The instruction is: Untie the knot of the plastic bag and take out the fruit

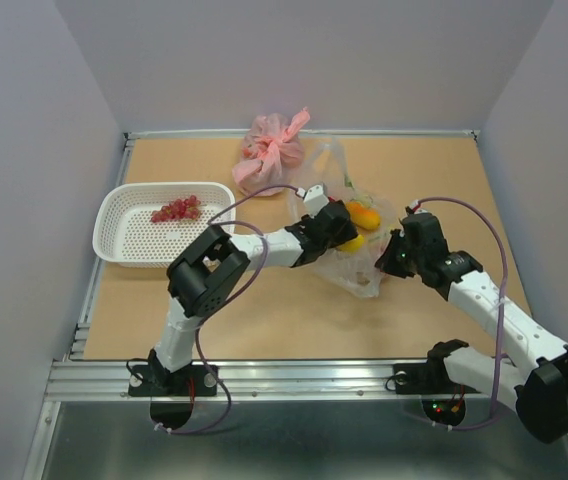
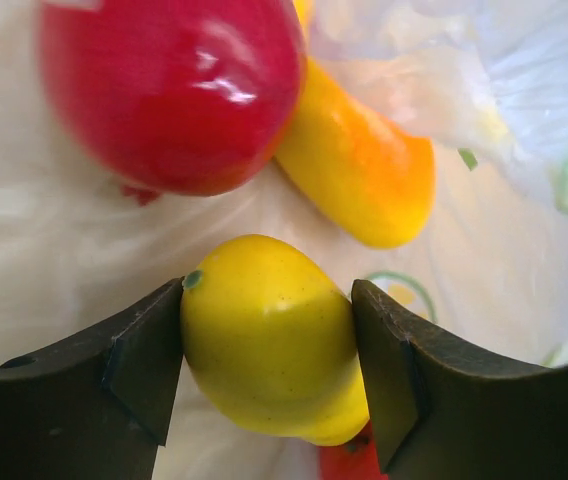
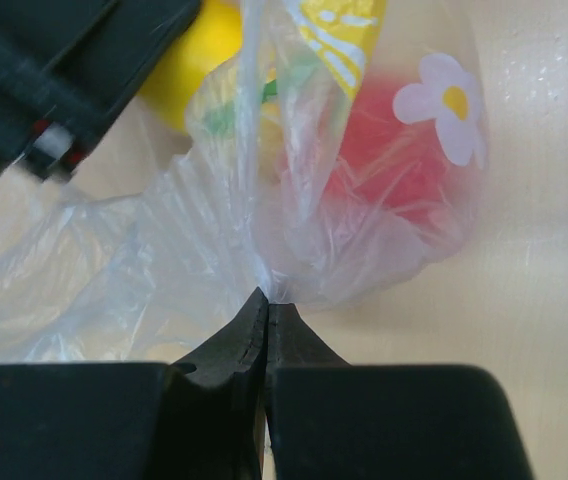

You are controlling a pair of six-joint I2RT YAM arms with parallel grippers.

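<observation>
Fingers of the left gripper (image 1: 342, 222) press against both sides of a yellow fruit (image 2: 264, 335) inside the plastic bag (image 1: 361, 275), at the centre of the overhead view. Above it in the left wrist view lie a red fruit (image 2: 164, 90) and an orange fruit (image 2: 364, 170). Just right of centre, the right gripper (image 3: 267, 300) is clenched on a gathered fold of the bag's film. A grape bunch (image 1: 176, 209) sits in the white basket (image 1: 114, 240) at left. The pink bag (image 1: 269, 150) lies at upper centre.

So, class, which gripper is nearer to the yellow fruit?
Left. The left gripper clasps the yellow fruit on both sides inside the plastic bag; the right gripper pinches the bag's edge, apart from that fruit.
</observation>
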